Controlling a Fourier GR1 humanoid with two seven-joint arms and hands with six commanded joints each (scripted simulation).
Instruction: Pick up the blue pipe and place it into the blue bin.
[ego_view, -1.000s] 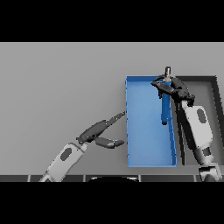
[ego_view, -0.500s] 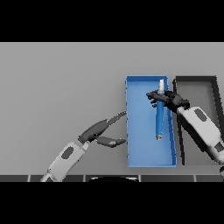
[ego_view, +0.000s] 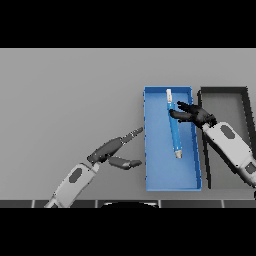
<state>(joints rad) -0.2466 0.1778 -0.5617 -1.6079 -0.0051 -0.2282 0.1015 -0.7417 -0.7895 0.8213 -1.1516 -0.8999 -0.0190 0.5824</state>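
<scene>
One blue pipe (ego_view: 174, 124) lies flat inside the blue bin (ego_view: 158, 175), slightly slanted, its white-tipped end near the bin's far edge and its other end about mid-bin, closer to the right wall. Nothing grips it. Right hand (ego_view: 196, 115) sits over the bin's right wall, fingers spread wide and loose, pointing left toward the pipe's upper half; fingertips just beside the pipe, can't tell if they touch. Bin stands on the right part of the grey table (ego_view: 65, 95), long side running front to back. A dark bin (ego_view: 224, 100) is just beside it on the right, partly covered by the right arm. Left hand (ego_view: 112, 149) hovers over the table left of the blue bin's left wall, fingers straight, thumb apart, holding nothing.
</scene>
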